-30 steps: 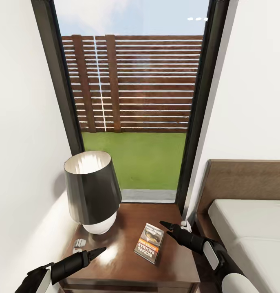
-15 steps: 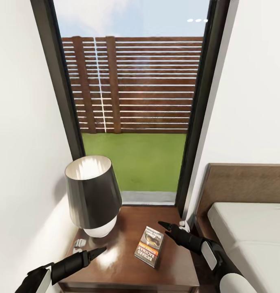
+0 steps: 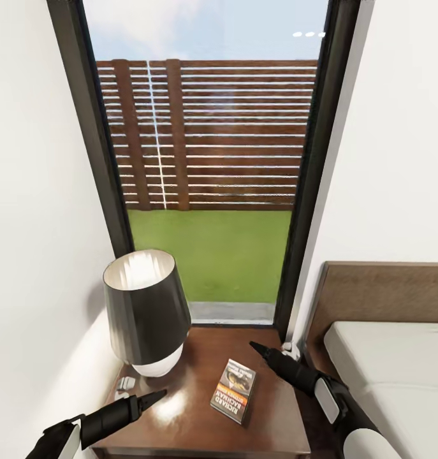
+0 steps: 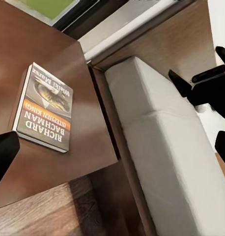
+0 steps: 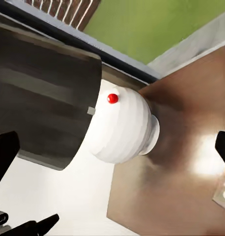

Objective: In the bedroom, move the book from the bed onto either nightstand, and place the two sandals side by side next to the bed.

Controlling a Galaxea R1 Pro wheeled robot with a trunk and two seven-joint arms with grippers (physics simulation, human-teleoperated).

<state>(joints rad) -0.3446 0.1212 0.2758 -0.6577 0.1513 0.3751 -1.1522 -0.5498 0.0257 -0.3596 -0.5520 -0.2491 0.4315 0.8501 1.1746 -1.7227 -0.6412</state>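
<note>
Book (image 3: 234, 391) lying flat on nightstand (image 3: 199, 433), near its bed-side edge, cover up, touching neither gripper. Lamp (image 3: 146, 310) standing at the far left corner of the top. Right gripper (image 3: 262, 350) hovering just beside book's far corner, fingers spread, gripping nothing. Left gripper (image 3: 153, 398) hovering over the near left edge, fingers likewise parted, empty. Bed (image 3: 384, 357) adjoining nightstand on the right.

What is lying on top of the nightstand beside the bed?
On the nightstand lie the book, flat and cover up, and a lamp with a dark shade and white base. A small pale item by the lamp's base is part of the left gripper. The lamp hides the surface behind it.
</note>
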